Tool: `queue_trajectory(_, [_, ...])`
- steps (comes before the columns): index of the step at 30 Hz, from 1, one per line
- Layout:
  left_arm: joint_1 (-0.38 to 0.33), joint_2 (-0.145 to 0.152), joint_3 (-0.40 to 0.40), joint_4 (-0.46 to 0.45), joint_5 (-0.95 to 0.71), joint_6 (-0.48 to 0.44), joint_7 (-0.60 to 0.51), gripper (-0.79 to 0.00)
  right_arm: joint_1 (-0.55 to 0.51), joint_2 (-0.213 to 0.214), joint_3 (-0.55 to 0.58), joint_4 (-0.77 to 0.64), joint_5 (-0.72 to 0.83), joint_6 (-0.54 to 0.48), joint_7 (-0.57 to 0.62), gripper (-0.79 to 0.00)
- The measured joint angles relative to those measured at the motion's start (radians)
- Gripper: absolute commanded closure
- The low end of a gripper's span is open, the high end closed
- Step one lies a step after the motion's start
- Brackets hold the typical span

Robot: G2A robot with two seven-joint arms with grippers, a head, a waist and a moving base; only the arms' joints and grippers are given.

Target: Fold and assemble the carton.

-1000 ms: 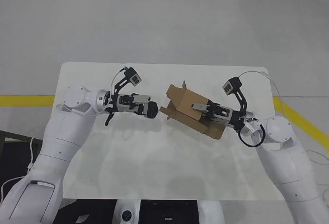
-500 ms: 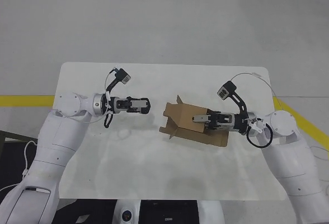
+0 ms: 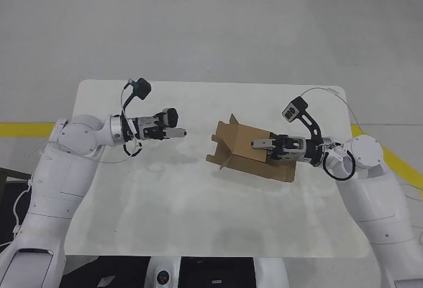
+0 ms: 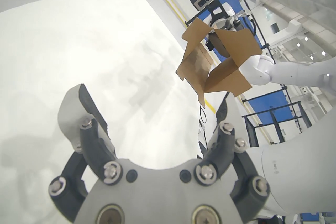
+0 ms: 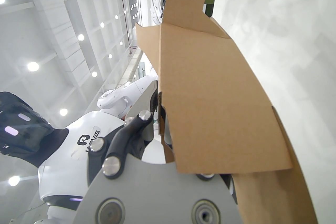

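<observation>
One carton [image 3: 246, 147] (flaps open) and one table [image 3: 197, 209].

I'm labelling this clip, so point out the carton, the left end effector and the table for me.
carton [image 3: 239, 146]: top view, on its brown upper panel.
left end effector [image 4: 153, 97]: left wrist view, midway between its spread fingertips.
table [image 3: 197, 216]: top view, on the bare white surface.

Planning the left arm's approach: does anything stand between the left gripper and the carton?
Nothing visible does: bare table separates the open left gripper from the carton, which the right gripper holds by one panel.
</observation>
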Motion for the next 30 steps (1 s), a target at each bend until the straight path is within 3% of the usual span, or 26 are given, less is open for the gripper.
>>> queue_trajectory(7, [-0.014, 0.005, 0.022, -0.005, 0.21, -0.064, 0.063, -0.785, 0.012, -0.001, -0.007, 0.018, 0.019, 0.004, -0.002, 0.0])
queue_trajectory(26, [-0.014, 0.005, 0.022, -0.004, 0.207, -0.062, 0.062, -0.785, 0.013, -0.001, -0.007, 0.019, 0.019, 0.004, -0.007, 0.0])
queue_trajectory(30, [0.009, 0.007, 0.03, -0.018, 0.222, -0.018, 0.073, -0.785, 0.0, -0.001, -0.007, 0.003, 0.016, 0.005, -0.029, 0.0])
